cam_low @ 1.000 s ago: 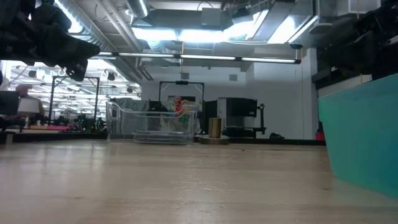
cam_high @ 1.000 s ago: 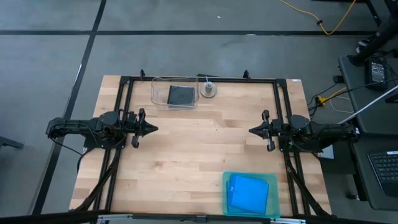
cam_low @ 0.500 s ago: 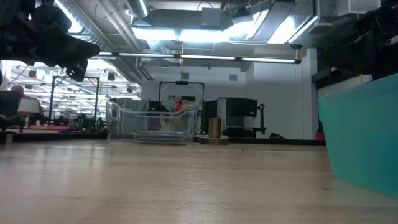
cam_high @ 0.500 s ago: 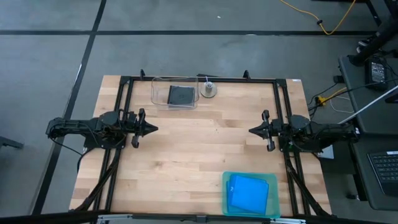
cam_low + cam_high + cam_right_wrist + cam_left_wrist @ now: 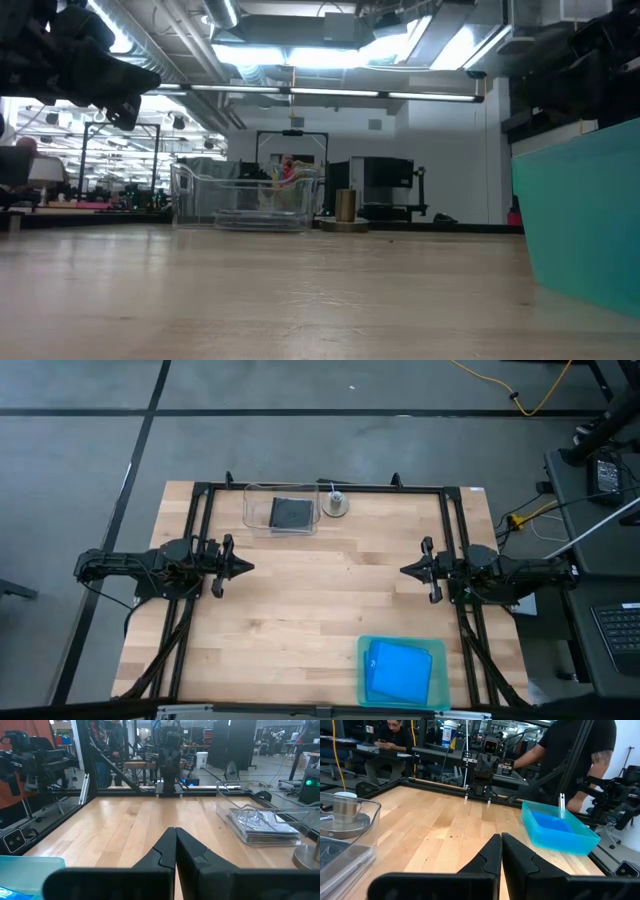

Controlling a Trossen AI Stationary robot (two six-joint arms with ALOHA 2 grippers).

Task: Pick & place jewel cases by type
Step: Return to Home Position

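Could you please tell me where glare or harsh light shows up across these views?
Low view: the ceiling lights blow out to white overhead. Right wrist view: the clear tub and the black jewel cases inside it catch bright glints. High view: light falls evenly on the table, with only faint shadows.

From overhead I am looking straight down on the whole table [image 5: 320, 610] and both arms. My low camera is sitting at tabletop height, facing level across the boards into the room. The teal tray [image 5: 580, 220] is looming close on its right and the clear tub [image 5: 245, 200] is standing far back. Each wrist camera is peering low past its own closed fingers: the left gripper [image 5: 500, 840] is facing the right arm, the right gripper [image 5: 174, 834] the left arm, both sharing the table's middle.
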